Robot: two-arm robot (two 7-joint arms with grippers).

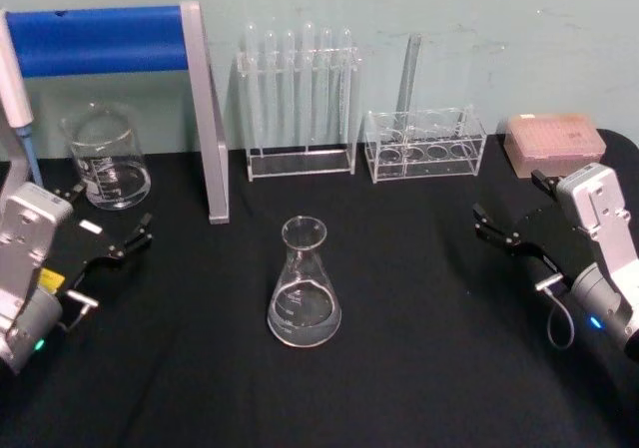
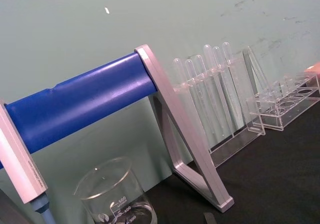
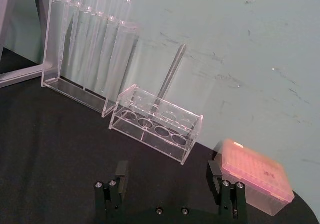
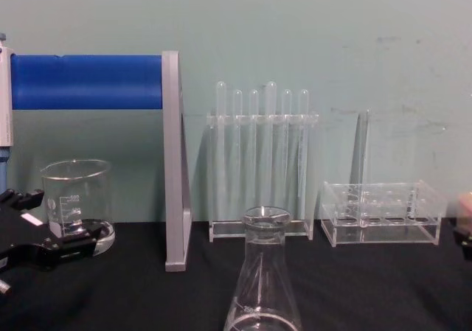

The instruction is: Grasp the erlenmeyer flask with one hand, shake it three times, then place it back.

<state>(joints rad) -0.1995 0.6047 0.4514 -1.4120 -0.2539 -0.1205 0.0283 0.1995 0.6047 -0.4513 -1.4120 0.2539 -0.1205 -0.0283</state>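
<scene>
The erlenmeyer flask [image 1: 305, 288] stands upright and free on the black table, near the middle; in the chest view the flask [image 4: 263, 287] rises at the bottom centre. My left gripper [image 1: 108, 217] rests open at the left, well apart from the flask, and appears as the left gripper [image 4: 53, 222] in front of the beaker. At the right my right gripper [image 1: 509, 197] is open too, with nothing between its fingers. The right wrist view has the right gripper [image 3: 167, 170] spread wide and pointing at the racks.
A glass beaker [image 1: 108, 159] stands at the back left beside a grey stand with a blue bar [image 1: 100, 39]. Along the back are a tall test tube rack [image 1: 300, 99], a low clear rack [image 1: 424, 144] holding a glass rod, and a pink box [image 1: 554, 141].
</scene>
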